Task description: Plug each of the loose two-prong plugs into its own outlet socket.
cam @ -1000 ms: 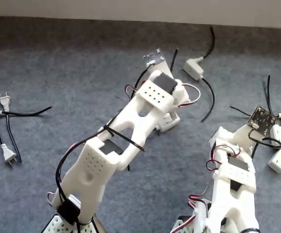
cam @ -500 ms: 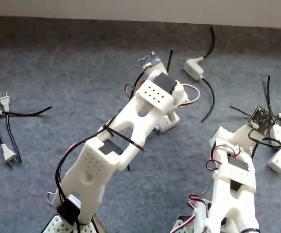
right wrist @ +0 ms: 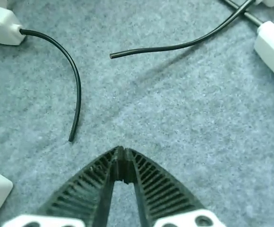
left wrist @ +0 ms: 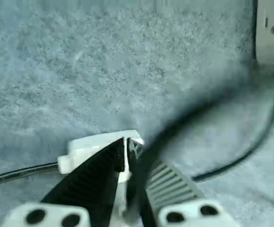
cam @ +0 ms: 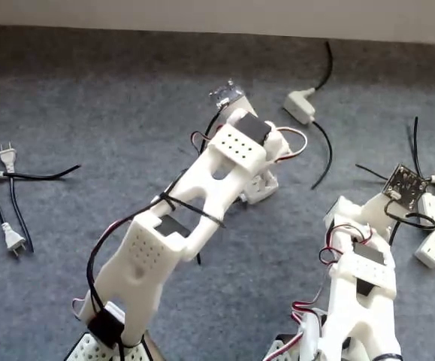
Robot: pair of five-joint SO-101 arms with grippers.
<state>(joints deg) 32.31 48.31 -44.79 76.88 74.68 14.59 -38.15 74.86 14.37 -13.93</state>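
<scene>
While the left gripper is clamped on what seems a white two-prong plug low over the tabletop and the right gripper hangs closed and empty, that light, rigid plug probably wants holding by its body, not its springy black cord.

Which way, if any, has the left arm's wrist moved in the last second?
Yes. In the high view the left arm's wrist has edged toward the picture's left, away from the white socket that stayed put.
</scene>
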